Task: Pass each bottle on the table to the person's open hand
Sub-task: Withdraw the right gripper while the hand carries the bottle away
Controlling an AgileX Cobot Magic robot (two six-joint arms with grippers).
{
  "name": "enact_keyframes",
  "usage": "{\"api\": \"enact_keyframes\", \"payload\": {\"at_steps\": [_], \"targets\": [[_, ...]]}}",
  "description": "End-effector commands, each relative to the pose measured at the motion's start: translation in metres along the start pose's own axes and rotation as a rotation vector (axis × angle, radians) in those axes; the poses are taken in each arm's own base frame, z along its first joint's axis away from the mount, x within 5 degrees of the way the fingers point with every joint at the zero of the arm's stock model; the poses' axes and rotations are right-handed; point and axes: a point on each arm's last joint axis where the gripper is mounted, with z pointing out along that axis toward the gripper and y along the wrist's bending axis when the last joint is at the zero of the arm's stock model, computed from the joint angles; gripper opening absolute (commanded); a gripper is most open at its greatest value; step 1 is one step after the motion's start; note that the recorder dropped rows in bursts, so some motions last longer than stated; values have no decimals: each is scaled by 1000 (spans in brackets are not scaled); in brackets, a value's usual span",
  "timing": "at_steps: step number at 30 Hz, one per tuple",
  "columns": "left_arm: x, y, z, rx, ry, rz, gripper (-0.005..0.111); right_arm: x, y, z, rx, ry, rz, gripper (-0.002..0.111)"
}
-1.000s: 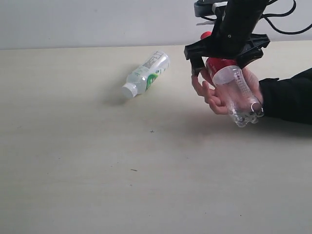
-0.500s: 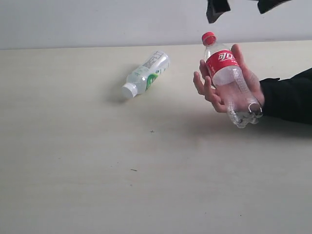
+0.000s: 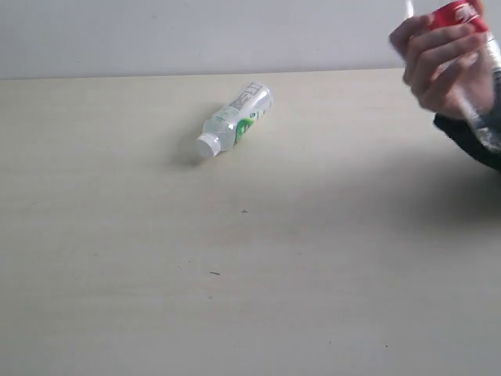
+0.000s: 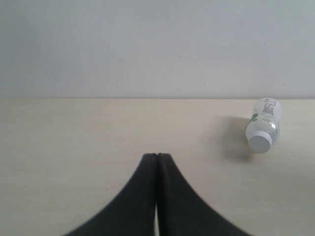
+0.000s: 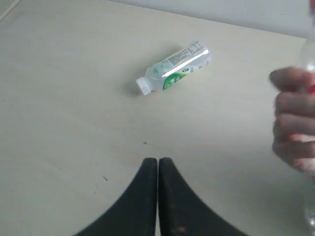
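1. nearest in each wrist view, the left claw (image 4: 156,157) and the right claw (image 5: 158,161) are seen clenched, tips pressed together, with nothing held and nothing touched.
2. the front of the bench (image 3: 156,313) is bare but for a few dark specks (image 3: 214,273).
3. farther back, the green bottle (image 3: 235,117) is found lying on its side on the bench, with its white cap turned toward the front left. it is well apart from both claws, and it is the only bottle seen on the bench.
4. farthest, at the right edge, the red bottle (image 3: 460,13) is gripped by the hand (image 3: 438,66), held up above the bench and blurred. that bottle is judged delivered.
5. risk: the green bottle is round and lying down, so it could be rolled away if nudged by one tip or pinched off-centre. it would simply be knocked by a claw lowered while clenched.
6. risk: the smooth plastic could be squeezed out of the jaws if taken near the tapered neck.
7. risk: the hand is full and not palm-up, so a bottle brought too soon could be released with nothing under it and dropped.
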Motion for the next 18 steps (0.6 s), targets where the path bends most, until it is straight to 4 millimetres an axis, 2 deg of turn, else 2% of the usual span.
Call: {"api": "enact_keyframes", "payload": {"at_steps": [1,4,8,11,15,18], "targets": [[1,0,0,0,-5,2,0,45,3,-29,-10,-164,-27,0],[1,0,0,0,-5,2,0,81,8,-40,-71,-240,-51,0],[1,0,0,0,-5,2,0,127,9,-42,-111,-273,-66,0],[1,0,0,0,-5,2,0,154,6,-42,-101,-310,-87,0],[1,0,0,0,-5,2,0,176,3,-40,-117,-420,-58,0],[1,0,0,0,-5,2,0,183,5,-50,-120,-499,-74,0]]}}
